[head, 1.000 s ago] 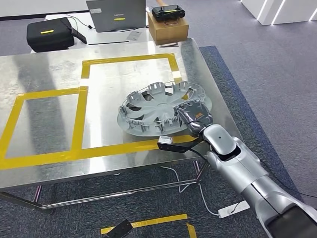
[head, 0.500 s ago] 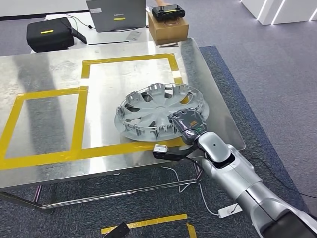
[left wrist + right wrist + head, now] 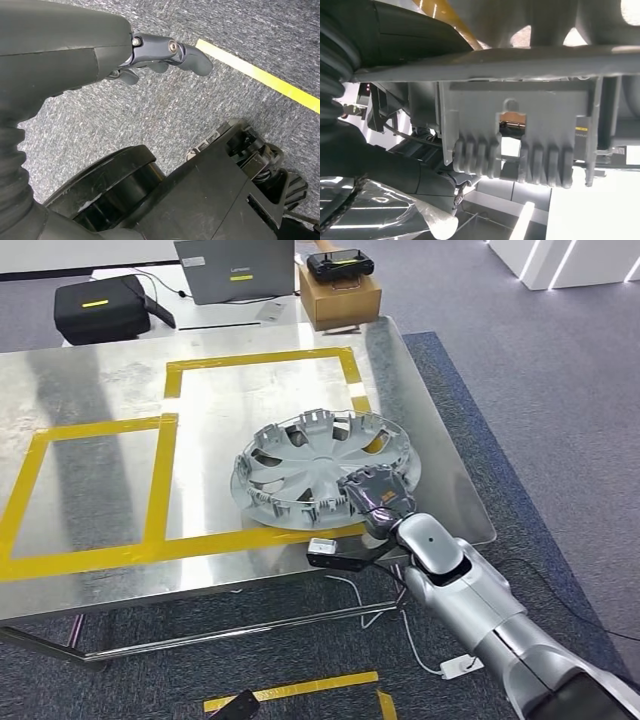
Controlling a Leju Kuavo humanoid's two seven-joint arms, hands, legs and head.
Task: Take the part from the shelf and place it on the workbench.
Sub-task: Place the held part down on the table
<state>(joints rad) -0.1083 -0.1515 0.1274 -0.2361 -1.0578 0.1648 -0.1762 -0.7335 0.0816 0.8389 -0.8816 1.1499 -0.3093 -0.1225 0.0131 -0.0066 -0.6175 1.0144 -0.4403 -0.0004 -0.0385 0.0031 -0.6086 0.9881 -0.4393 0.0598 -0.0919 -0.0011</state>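
The part is a grey wheel cover (image 3: 317, 465) lying inner side up on the steel workbench (image 3: 98, 370), near its front right corner and across a yellow tape line. My right hand (image 3: 377, 497) grips its near rim, and the cover looks slightly tilted there. In the right wrist view the cover's ribbed rim (image 3: 531, 120) is pressed close, with dark fingers (image 3: 395, 170) beneath it. My left hand (image 3: 166, 52) hangs over grey carpet with its fingers loosely curled and nothing in them.
Yellow tape (image 3: 162, 480) marks squares on the bench top. Behind the bench are a laptop (image 3: 234, 270), a black case (image 3: 98, 308) and a cardboard box (image 3: 338, 295) with a controller on it. A white power strip (image 3: 462, 665) lies on the carpet under my right arm.
My right hand has drawn back toward the bench's front edge and a little left, and the wheel cover has shifted slightly left with it.
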